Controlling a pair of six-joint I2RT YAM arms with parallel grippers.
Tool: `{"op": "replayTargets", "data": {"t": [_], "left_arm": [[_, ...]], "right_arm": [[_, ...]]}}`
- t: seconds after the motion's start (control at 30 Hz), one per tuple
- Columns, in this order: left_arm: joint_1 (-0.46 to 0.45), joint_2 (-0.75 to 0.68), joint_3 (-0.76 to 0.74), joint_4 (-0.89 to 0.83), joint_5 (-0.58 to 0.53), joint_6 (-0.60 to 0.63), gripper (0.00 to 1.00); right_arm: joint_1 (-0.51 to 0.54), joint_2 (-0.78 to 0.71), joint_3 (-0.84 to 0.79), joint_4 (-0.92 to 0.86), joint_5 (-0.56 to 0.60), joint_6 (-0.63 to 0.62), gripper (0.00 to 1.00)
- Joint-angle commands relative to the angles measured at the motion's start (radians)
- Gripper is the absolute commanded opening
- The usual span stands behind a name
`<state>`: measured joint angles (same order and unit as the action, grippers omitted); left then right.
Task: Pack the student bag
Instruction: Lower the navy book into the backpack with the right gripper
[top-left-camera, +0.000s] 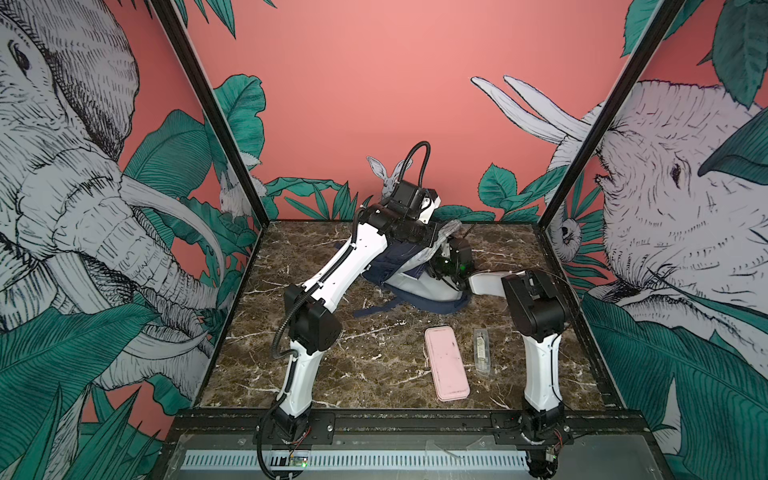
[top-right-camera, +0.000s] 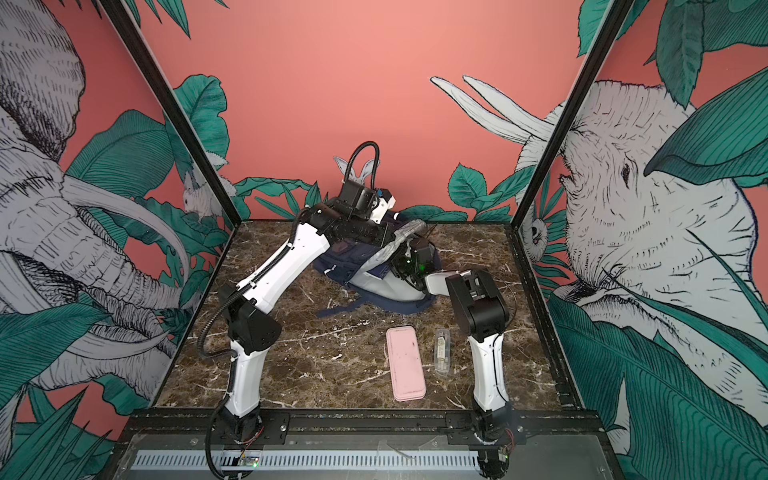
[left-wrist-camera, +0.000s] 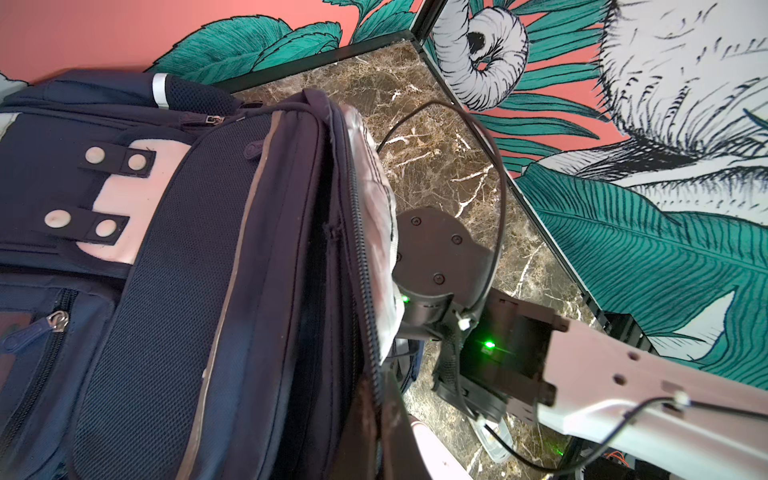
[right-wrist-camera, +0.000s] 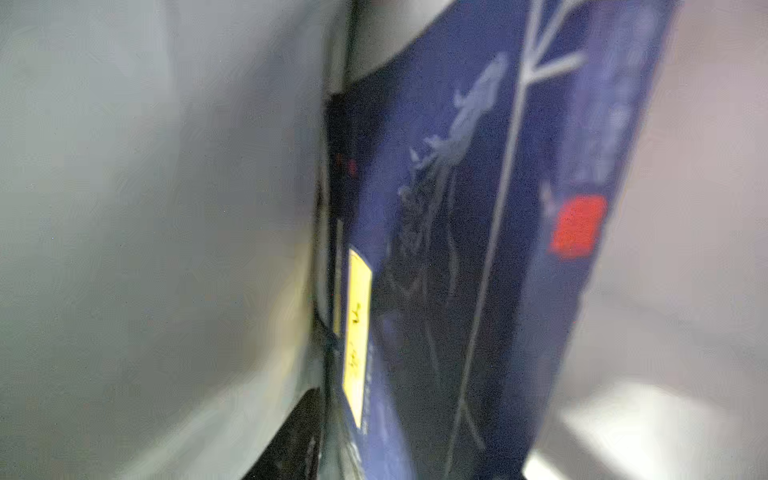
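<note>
Right wrist alone shows book (right-wrist-camera: 457, 249); left claw (left-wrist-camera: 376, 399) seemingly pinches bag (left-wrist-camera: 166, 291); right claw (top-left-camera: 438, 266) unclear.

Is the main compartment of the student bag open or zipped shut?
Open. In the left wrist view the student bag shows its zipper parted, with pale lining folded out.

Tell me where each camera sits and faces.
Top views: high in front, looking down over the brown marble tabletop; left arm and right arm show.
Left wrist: above the navy-blue fabric backpack, facing the right arm.
Right wrist: inside the backpack, close on a blurred navy book with yellow label.
Shared: backpack, in top views and left wrist.
</note>
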<state>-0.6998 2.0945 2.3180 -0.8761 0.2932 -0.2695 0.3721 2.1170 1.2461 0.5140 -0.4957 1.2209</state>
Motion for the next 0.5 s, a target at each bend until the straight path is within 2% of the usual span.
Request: {"op": "replayTargets", "data": {"t": [0.0,0.27,0.47], "left_arm": [[-0.009,-0.109,0.007,0.067,0.038,-0.004,0.00],[-0.009,-0.119,-0.012,0.075,0.043,-0.001,0.00],[-0.009,-0.136,-0.042,0.093,0.044,-0.002,0.00]], "right_arm": [[-0.004,-0.060,-0.009,-0.070,0.014,-0.094,0.49],[-0.006,-0.066,-0.008,-0.183,0.030,-0.166,0.50],[-0.006,-0.066,0.006,-0.222,0.034,-0.180,0.44]]}}
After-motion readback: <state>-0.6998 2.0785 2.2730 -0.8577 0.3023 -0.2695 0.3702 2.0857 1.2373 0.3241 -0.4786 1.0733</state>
